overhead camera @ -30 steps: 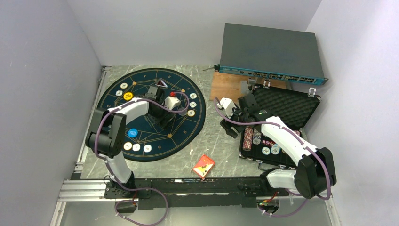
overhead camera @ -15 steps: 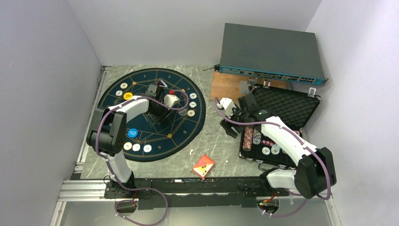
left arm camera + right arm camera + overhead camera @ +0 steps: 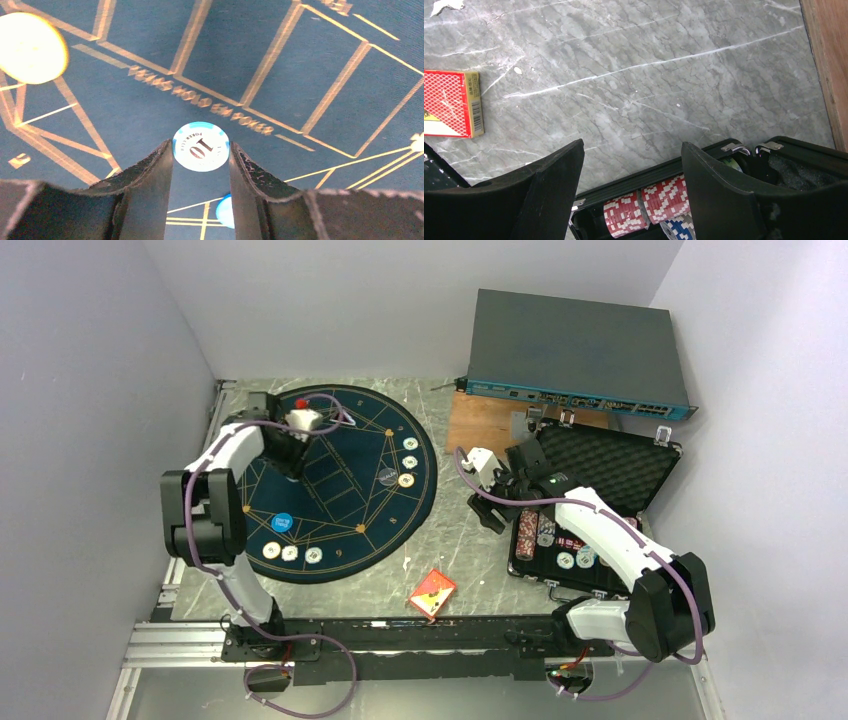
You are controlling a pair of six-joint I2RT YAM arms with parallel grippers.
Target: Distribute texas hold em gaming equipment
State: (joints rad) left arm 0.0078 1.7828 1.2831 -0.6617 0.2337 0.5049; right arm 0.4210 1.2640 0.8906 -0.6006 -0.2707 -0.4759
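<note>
In the top view the left arm reaches to the upper left of the round navy mat (image 3: 340, 502). In its wrist view the left gripper (image 3: 201, 150) has its jaws closed partway on a white chip (image 3: 200, 145) with a pale blue rim and a "10" on its face, one finger touching each side of its edge. The chip hangs above the mat. A yellow disc (image 3: 31, 47) lies on the mat at the upper left of that view. On the mat in the top view, a blue disc (image 3: 282, 523) sits at the lower left with three whitish chips (image 3: 290, 553) in a row below it, and three more (image 3: 409, 462) line the right edge. The right gripper (image 3: 631, 145) hangs over the grey tabletop (image 3: 649, 75) with jaws wide apart and nothing between them, just beside the left rim of the black case (image 3: 620, 465). Red-and-white chip stacks (image 3: 664, 197) lie on edge in the case. A red card pack (image 3: 433, 592) lies on the tabletop at lower centre, between mat and case.
</note>
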